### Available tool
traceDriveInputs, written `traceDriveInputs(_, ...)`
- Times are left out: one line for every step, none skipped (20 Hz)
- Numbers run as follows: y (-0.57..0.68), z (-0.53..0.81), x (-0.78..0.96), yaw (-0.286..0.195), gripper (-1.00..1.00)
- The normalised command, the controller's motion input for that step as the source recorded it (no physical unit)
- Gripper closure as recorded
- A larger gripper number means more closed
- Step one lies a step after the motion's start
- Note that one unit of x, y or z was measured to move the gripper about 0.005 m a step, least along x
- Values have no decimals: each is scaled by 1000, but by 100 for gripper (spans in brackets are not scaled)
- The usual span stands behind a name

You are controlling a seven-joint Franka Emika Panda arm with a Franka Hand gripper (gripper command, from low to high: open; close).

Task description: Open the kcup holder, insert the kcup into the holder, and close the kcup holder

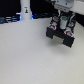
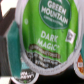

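One pod fills almost the whole wrist view: the kcup [image 2: 47,35], its round foil lid bright green with a white rim, right under the camera and so close that it spills past the picture's edge. White lettering reads "GREEN MOUNTAIN" near the lid's edge, with "DARK MAGIC" across the middle on the bright green; a small white tag with dark print sits beside that, too blurred to read. The foil looks smooth and slightly glossy.

Around it sit parts of other pods: a dark-lidded pod [image 2: 25,76] with a white rim, and an orange-lidded pod [image 2: 80,59] cut off by the frame. A teal edge [image 2: 12,39] shows beside the green lid.

From the exterior view, the gripper [image 1: 61,30] hangs directly over the kcup holder [image 1: 60,36], a black boxy unit on the pale table [image 1: 30,60]. The fingers reach down to the holder's top, but the picture is too coarse to say how wide they stand or whether they grip anything. A white post [image 1: 26,9] stands well off to the side of the hand, toward the exterior view's left.
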Motion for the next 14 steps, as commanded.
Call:
traceDriveInputs(0, 111, -417, -18, 100)
traceDriveInputs(0, 86, -389, -18, 100)
traceDriveInputs(0, 34, -343, -16, 100)
traceDriveInputs(0, 0, -223, -3, 100)
traceDriveInputs(0, 0, -103, 0, 100)
traceDriveInputs(-29, -256, -1, 4, 100)
traceDriveInputs(-20, -269, -4, 5, 100)
traceDriveInputs(-30, -237, -3, 2, 100)
traceDriveInputs(-33, -254, 4, 8, 100)
traceDriveInputs(-39, -268, -9, 12, 100)
traceDriveInputs(-72, -258, -48, 0, 100)
traceDriveInputs(-104, -278, -2, 5, 100)
traceDriveInputs(-108, -263, 2, 10, 100)
traceDriveInputs(-44, -195, -6, 3, 100)
